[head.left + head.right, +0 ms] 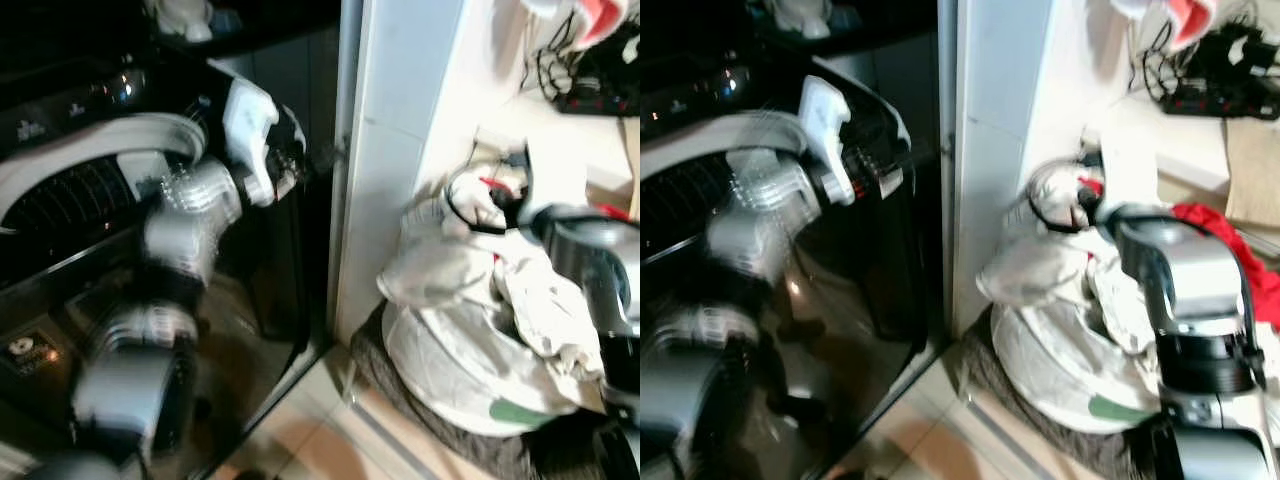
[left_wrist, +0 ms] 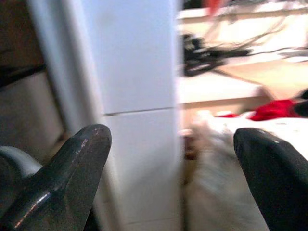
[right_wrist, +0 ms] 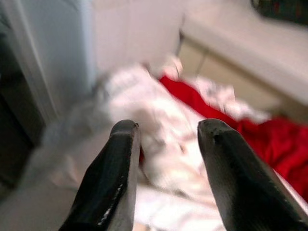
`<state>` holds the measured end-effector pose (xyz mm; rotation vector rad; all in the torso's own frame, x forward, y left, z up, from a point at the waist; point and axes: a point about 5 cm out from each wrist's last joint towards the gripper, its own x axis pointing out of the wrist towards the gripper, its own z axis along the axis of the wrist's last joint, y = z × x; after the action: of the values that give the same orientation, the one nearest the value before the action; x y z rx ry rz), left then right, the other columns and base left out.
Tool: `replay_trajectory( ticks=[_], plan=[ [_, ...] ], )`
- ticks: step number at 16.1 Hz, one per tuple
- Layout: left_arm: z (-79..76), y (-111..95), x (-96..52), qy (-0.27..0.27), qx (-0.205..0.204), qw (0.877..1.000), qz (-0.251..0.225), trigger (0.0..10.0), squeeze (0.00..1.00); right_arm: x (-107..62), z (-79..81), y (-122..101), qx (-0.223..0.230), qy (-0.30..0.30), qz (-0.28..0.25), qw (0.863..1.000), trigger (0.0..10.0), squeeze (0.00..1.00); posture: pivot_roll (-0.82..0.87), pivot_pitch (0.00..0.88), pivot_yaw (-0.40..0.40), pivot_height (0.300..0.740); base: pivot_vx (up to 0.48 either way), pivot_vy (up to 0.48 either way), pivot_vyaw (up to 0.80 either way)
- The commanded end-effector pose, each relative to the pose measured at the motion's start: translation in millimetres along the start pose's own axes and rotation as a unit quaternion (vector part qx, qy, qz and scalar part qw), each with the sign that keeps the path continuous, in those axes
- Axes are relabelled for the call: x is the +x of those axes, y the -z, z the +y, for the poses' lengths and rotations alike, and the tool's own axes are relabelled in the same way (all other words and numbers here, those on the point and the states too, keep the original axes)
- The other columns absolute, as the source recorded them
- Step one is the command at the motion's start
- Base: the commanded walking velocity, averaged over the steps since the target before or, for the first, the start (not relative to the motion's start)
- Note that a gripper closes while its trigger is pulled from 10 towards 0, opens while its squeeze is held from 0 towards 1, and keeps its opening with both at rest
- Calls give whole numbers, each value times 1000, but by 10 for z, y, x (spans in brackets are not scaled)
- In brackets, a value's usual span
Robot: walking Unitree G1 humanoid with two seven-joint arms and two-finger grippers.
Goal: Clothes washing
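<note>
1. Laundry: you see a heap of white clothes [image 1: 1060, 330] in a dark basket [image 1: 985, 375] on the floor, just beside a white pillar [image 1: 990, 150]. A red garment [image 3: 269, 139] lies among the white ones, towards the far side of the heap.
2. Washing machine [image 1: 120, 250]: dark body with its pale drum rim on your left, separated from the basket by the pillar.
3. Left gripper [image 2: 173, 178]: jaws spread wide, raised in front of the machine and facing the pillar; the left arm [image 1: 190, 230] is blurred.
4. Right gripper [image 3: 168, 173]: jaws spread, hovering just above the white clothes, nothing between them; the right arm [image 1: 1185, 300] reaches over the heap.
5. Worktop [image 1: 1170, 140]: pale surface behind the basket, carrying black cables [image 1: 1210, 70].
</note>
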<state>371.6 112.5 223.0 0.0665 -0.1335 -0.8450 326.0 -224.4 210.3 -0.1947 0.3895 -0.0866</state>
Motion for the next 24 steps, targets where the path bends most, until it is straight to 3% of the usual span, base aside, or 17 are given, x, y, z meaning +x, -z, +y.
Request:
replay_trajectory(
  ticks=[1, 2, 3, 5, 6, 7, 8, 9, 10, 12, 24],
  plan=[
    [-114, -139, 12, 32, 14, 999, -17, 10000, 0, 42, -86, 102, 8, 7, 21, 1000, 10000, 1000, -82, 0, 37, 740, 0, 0, 0],
    [-279, -60, -24, 63, -11, 998, -1, 10000, 0, 111, -160, 232, 32, 18, 41, 998, 10000, 1000, -82, 0, 33, 740, 0, 0, 0],
    [-348, -31, -38, 73, -14, 997, -3, 10000, 0, 140, -196, 293, 41, 26, 50, 998, 10000, 1000, -82, 0, 33, 740, 0, 0, 0],
    [-634, 57, -149, 126, -31, 992, 5, 10000, 0, 210, -285, 515, 69, 54, 86, 992, 10000, 1000, -79, 0, 22, 740, 0, 0, 0],
    [-690, 65, -179, 133, -35, 990, 7, 10000, 0, 225, -295, 561, 77, 60, 96, 991, 10000, 502, -79, 0, 22, 740, 0, 0, 0],
    [-723, 80, -191, 140, -37, 989, 10, 10000, 0, 238, -304, 604, 76, 64, 103, 990, 10000, 153, -79, 0, 22, 740, 0, 0, 0],
    [-820, 120, -235, 163, -37, 986, 27, 10000, 0, 282, -296, 752, 84, 57, 127, 987, 10000, 0, -80, 0, 17, 740, 0, 0, 0],
    [-858, 123, -257, 170, -36, 984, 35, 10000, 0, 303, -287, 820, 90, 51, 136, 985, 10000, 0, -80, 0, 17, 740, 0, 0, 0],
    [-888, 107, -283, 172, -38, 983, 41, 10000, 0, 318, -288, 839, 98, 49, 136, 985, 4941, 0, -74, 0, 7, 740, 0, 0, 0],
    [-916, 92, -310, 176, -42, 982, 47, 10000, 0, 333, -292, 832, 114, 48, 130, 984, 0, 0, -74, 0, 7, 740, 0, 0, 0],
    [-888, 62, -326, 147, -48, 986, 56, 10000, 0, 367, -301, 836, 138, 39, 111, 983, 0, 0, -73, 0, 7, 740, 0, 0, 0]
  ],
)
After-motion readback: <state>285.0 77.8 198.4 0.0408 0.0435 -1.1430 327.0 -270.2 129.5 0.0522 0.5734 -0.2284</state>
